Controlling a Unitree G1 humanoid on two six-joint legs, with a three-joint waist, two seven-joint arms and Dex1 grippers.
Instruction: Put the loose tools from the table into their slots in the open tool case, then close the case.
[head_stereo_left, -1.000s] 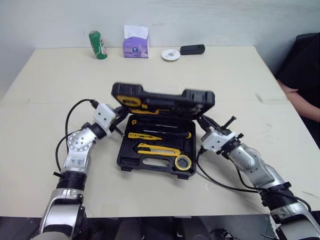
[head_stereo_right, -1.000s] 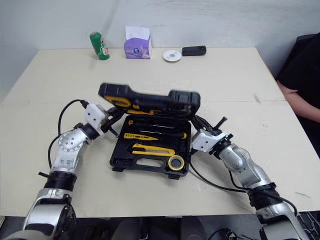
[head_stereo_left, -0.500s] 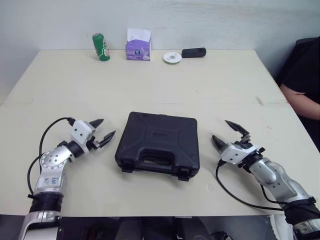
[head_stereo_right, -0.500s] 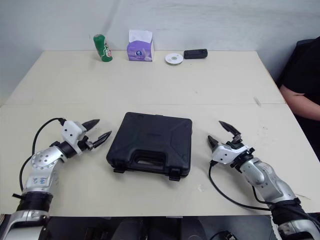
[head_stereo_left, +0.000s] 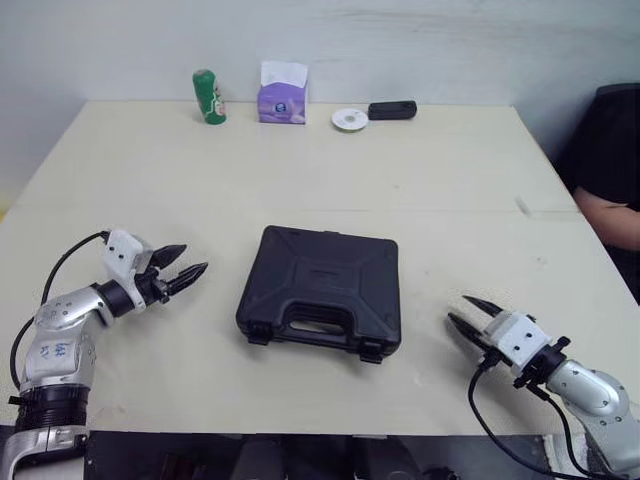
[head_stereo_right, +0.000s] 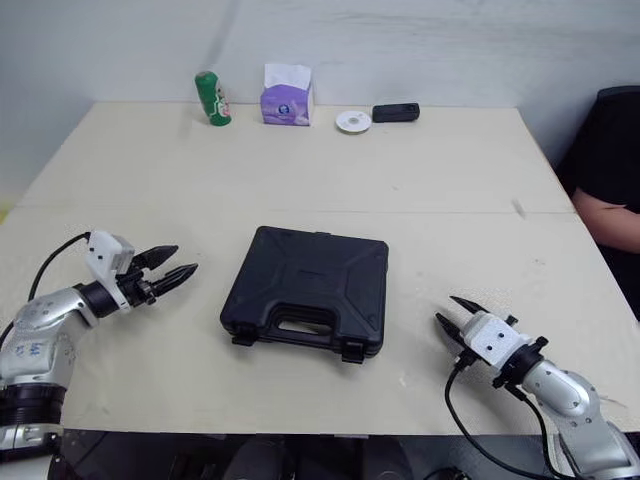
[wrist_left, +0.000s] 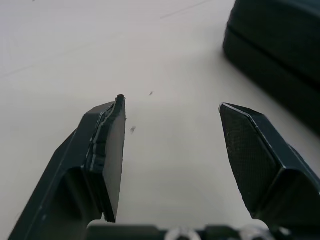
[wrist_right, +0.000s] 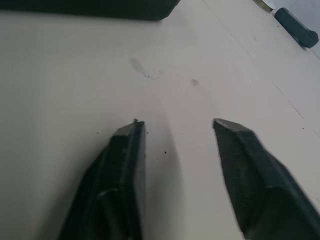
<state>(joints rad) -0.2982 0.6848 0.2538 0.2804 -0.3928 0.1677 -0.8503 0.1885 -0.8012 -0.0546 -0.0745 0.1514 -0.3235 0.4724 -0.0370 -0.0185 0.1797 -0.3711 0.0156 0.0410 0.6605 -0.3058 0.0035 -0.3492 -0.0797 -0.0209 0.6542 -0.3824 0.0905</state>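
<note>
The black tool case (head_stereo_left: 320, 292) lies closed and flat in the middle of the table, its handle toward the front edge. No loose tool is visible on the table. My left gripper (head_stereo_left: 186, 264) hovers open to the left of the case, its fingertips pointing at it, a short gap away. My right gripper (head_stereo_left: 466, 314) is open near the front right of the table, to the right of the case and apart from it. In the left wrist view a corner of the case (wrist_left: 280, 50) lies beyond the fingers (wrist_left: 107, 150).
Along the far edge stand a green can (head_stereo_left: 209, 96), a purple tissue box (head_stereo_left: 283, 94), a white disc (head_stereo_left: 350, 119) and a small black device (head_stereo_left: 392, 110). A person's dark sleeve (head_stereo_left: 612, 190) is at the table's right side.
The case lid came down from open to fully shut. Both grippers let go and drew back from the case toward the front corners of the table.
</note>
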